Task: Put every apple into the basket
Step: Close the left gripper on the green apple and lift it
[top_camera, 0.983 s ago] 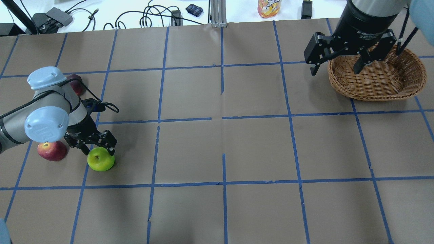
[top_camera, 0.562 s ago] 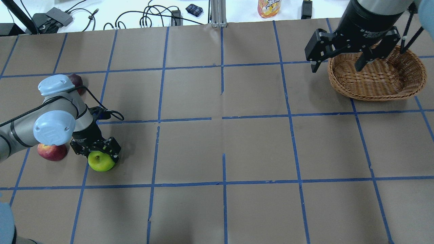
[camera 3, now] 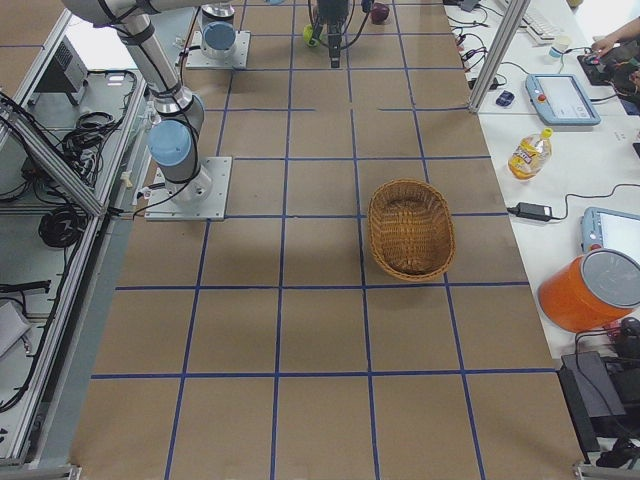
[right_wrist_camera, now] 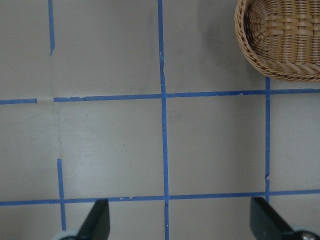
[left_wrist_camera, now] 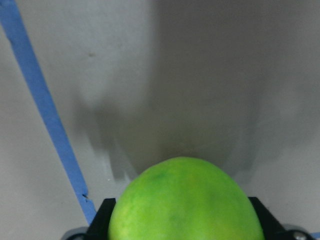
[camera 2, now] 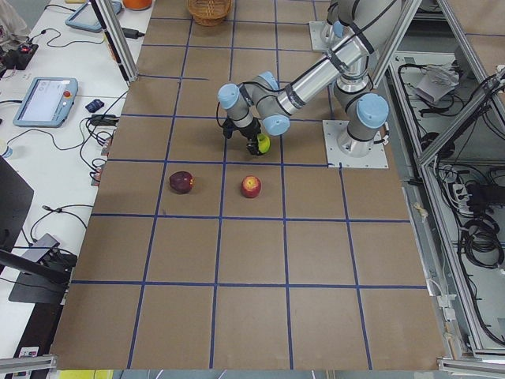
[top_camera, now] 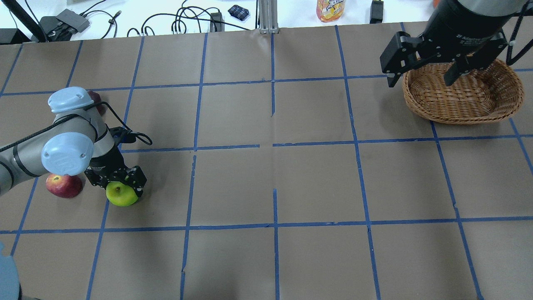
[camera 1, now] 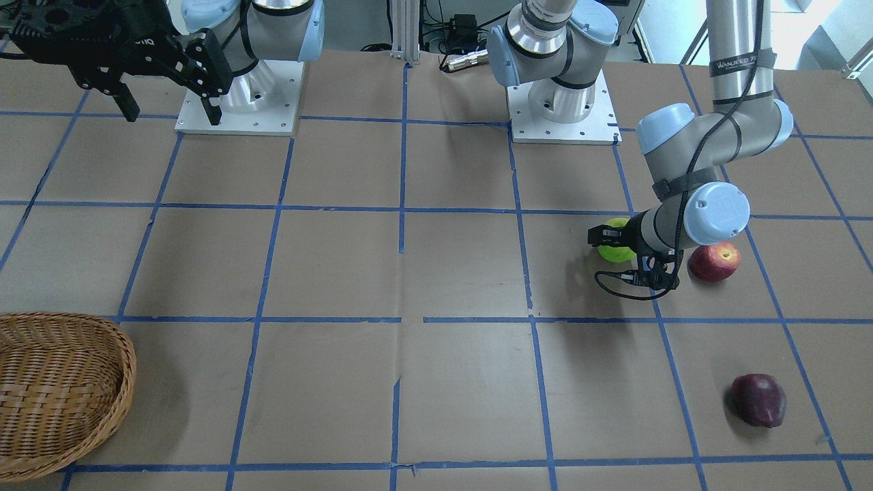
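Observation:
My left gripper (top_camera: 119, 185) is shut on the lime green apple (top_camera: 121, 196) at the table's left; in the left wrist view the green apple (left_wrist_camera: 185, 200) fills the gap between the fingers. The red apple (top_camera: 62, 186) lies just left of it. The maroon apple (top_camera: 98, 102) lies farther back, partly hidden by my left arm, and shows fully in the front view (camera 1: 758, 400). The wicker basket (top_camera: 462, 102) stands at the far right with nothing in it. My right gripper (top_camera: 420, 81) is open and holds nothing, high over the table, short of the basket and to its left.
A juice bottle (top_camera: 331, 9), a small dark pouch (top_camera: 238, 12) and cables (top_camera: 187, 21) lie on the white surface beyond the far edge. The arm bases (camera 1: 239, 88) (camera 1: 563, 102) stand on the robot's side. Blue tape lines grid the brown table.
My left gripper has come down over the green apple and shut on it; the apple has shifted slightly. My right gripper has drifted a little to the right above the table.

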Motion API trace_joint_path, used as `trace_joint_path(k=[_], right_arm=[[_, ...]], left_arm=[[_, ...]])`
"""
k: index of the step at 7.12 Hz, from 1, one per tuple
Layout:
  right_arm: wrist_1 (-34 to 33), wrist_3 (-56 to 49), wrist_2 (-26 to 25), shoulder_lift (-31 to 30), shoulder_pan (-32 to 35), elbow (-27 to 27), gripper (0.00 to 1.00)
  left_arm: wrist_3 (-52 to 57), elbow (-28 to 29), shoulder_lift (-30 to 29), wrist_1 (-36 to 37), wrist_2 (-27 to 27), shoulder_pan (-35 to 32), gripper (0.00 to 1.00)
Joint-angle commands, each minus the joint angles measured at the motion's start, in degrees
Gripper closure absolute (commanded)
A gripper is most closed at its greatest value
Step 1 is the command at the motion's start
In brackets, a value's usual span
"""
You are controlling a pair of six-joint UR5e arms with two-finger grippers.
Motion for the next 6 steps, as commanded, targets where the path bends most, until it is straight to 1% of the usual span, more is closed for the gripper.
trace_joint_path(k=[1,2,3,4,5,6], right_arm=[[-0.52,-0.07,-0.13,-0.28,-0.01,3.89,0.0],[-0.35,0.36,0.21,-0.46,0.07,4.7,0.0],[-0.18,-0.16,-0.65,-0.98,0.07,3.93,0.0],[0.44,0.54,-0.05,-1.16,0.07,4.97,0.0],[0.09,0.02,-0.74,-0.9,-0.01,5.15,0.0],[-0.26,-0.16,-0.31,-0.64,-0.19,5.24,0.0]], left_arm=[[-10.28,10.19,-0.29,-5.53,-4.38,-6.07,0.61],[-19.66,15.21,-1.0,-6.07,-6.66,-11.94,0.59],[-26.2,19.09,-2.22,-6.08,-7.55,-16.43,0.55],[-30.18,21.82,-3.8,-5.99,-9.82,-19.96,0.56],[-33.96,23.42,-5.99,-5.12,-12.98,-24.34,0.58],[-37.91,25.17,-9.23,-1.02,-18.14,-27.26,0.58]])
